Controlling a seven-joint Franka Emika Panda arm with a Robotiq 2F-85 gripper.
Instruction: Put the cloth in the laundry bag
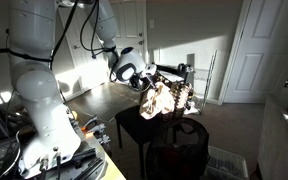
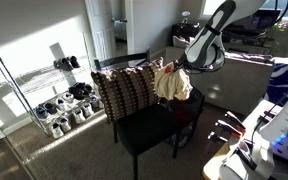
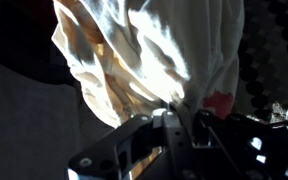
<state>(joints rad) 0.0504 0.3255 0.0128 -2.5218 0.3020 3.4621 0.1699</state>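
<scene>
The cloth [image 1: 164, 100] [image 2: 172, 85], pale and bunched, hung from the gripper [image 1: 144, 78] [image 2: 181, 68], off the chair [image 2: 144, 130] and level with its back. In the wrist view the cloth [image 3: 154, 50] filled most of the frame, its gathered end pinched between the fingers [image 3: 174, 122], so the gripper [image 3: 179, 118] was clamped on it.

The arm [image 2: 212, 35] reached over toward the chair back, with its wrist bent down at the cloth. In an exterior view the arm [image 1: 44, 90] reached right to the chair back.

The cloth hung close against a patterned pillow [image 2: 124, 90] propped on the chair's back. The dark bag [image 1: 179, 150] [image 2: 191, 112] stood on the floor just beside the chair, below the cloth. Something reddish showed at its mouth, but what it was could not be told.

A shoe rack [image 2: 64, 95] stood against the wall beyond the chair.
</scene>
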